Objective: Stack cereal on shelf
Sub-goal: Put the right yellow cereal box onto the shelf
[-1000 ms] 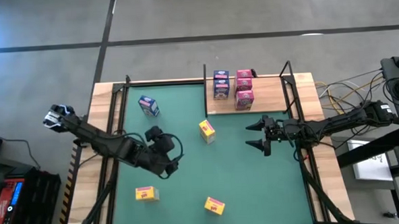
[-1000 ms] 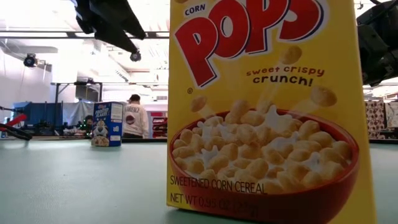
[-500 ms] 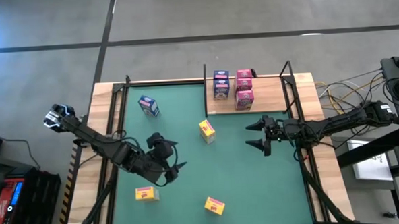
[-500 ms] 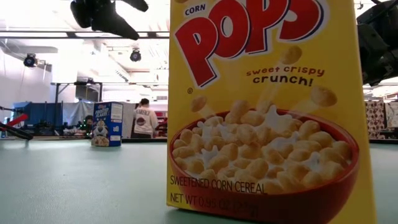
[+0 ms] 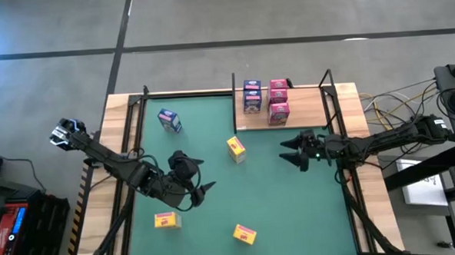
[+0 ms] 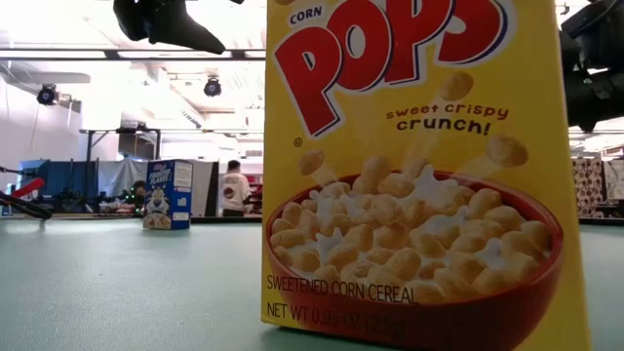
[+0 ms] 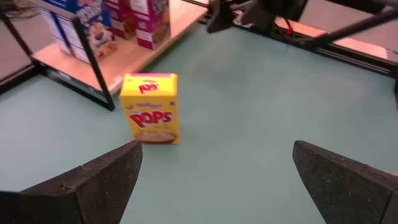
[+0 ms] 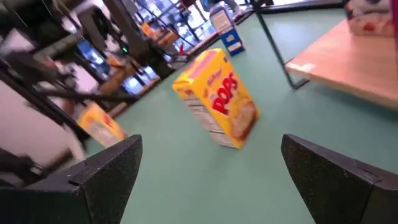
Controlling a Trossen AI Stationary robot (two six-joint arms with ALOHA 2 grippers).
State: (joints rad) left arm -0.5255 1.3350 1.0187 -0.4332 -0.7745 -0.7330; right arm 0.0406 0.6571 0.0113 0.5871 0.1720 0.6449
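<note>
- Yellow cereal box [image 5: 235, 148]: upright on the mat, just beside the shelf [image 5: 307, 106].
- Left gripper [image 5: 197, 193]: fingers apart, empty, well away from the shelf.
- Right gripper [image 5: 292, 151]: fingers apart, near the shelf.
- Risk noted: the upright box may be toppled by an off-centre approach.

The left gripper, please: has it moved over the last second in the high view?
Yes. The left gripper has shifted toward the near edge of the green mat, away from the blue cereal box.

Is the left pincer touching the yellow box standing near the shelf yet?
Apart. The left wrist view shows the open left pincer with bare green mat between its fingertips and the yellow box; the high view shows the same gap.
</note>
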